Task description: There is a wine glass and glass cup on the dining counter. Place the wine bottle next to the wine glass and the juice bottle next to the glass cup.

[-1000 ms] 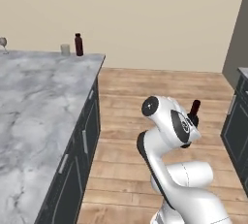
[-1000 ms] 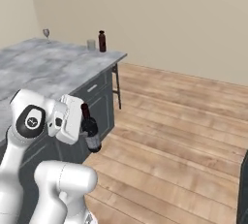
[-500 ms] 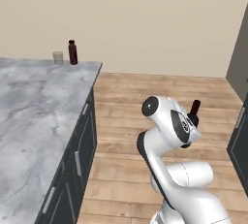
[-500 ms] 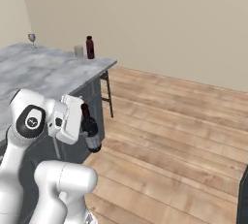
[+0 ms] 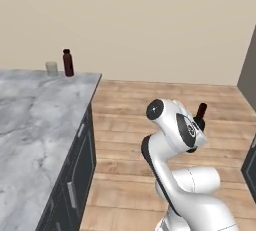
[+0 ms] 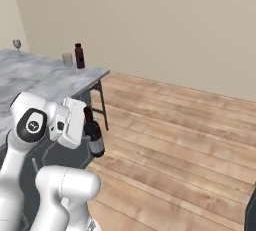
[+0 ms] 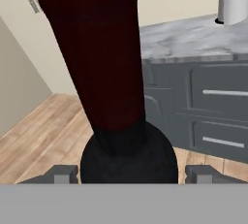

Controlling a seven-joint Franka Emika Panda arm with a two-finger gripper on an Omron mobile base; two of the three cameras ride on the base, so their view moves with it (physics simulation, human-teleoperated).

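My gripper [image 6: 86, 126] is shut on the wine bottle [image 6: 94, 136], a slim dark bottle held over the wooden floor beside the arm. Its dark-red neck [image 5: 200, 114] sticks up behind the hand. In the hand view the wine bottle [image 7: 101, 58] stands between the fingertips [image 7: 64, 173]. On the far corner of the dining counter [image 6: 45, 77] the stout maroon juice bottle [image 6: 79, 56] stands next to the short glass cup [image 6: 67, 59]. The same juice bottle [image 5: 68, 63] and glass cup [image 5: 51, 68] stand on the dining counter [image 5: 35, 115]. The wine glass [image 6: 17, 44] stands farther left along the counter.
Wooden floor [image 6: 175, 140] stretches to the right of the counter, up to a beige wall. A stool's dark legs [image 6: 102, 106] stand at the counter's end. Dark cabinets [image 5: 248, 75] sit at the right edge. Grey drawers [image 7: 213, 116] under a marble top lie behind the bottle.
The whole picture has shifted, so the base has moved: the counter end with the juice bottle and cup sits further left and lower. The gripper still holds the wine bottle the same way.
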